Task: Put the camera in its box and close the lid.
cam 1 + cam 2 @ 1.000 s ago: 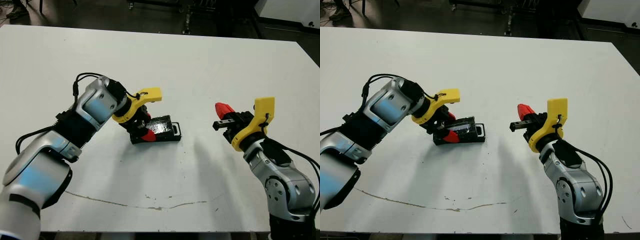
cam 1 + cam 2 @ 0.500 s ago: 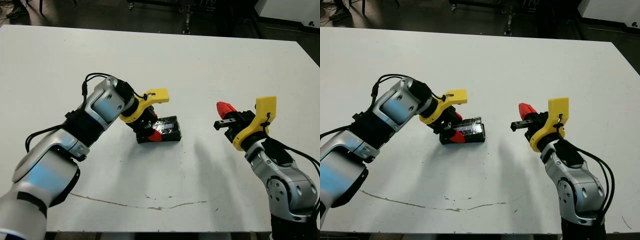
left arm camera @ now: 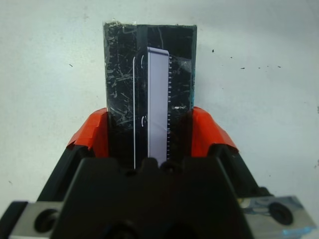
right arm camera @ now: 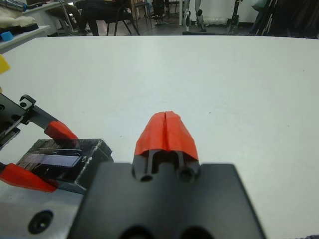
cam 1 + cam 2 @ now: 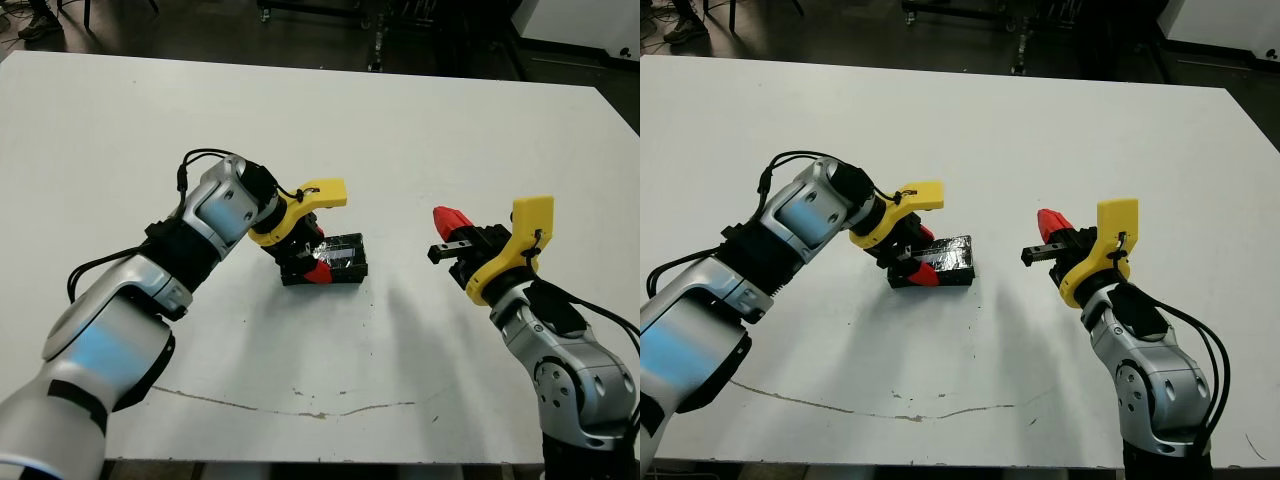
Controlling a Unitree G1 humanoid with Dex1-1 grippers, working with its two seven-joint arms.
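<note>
My left gripper (image 3: 144,132) clamped the lid (image 5: 330,262) by its two long sides, just left of frame centre on the table (image 5: 420,130); the lid (image 3: 119,74) sat on the box; my right gripper (image 5: 452,219) hovered right of centre, fingers pressed together, holding nothing.

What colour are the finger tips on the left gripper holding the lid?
Red fingertips, clearest in the left wrist view, one on each side of the black lid.

A white tabletop (image 5: 420,120) carries the scene, with a thin dark wavy mark (image 5: 290,405) running along its near part. A single item lies directly on it near the middle: the black box (image 5: 328,262), its glossy crinkly lid (image 5: 940,255) on top.
</note>
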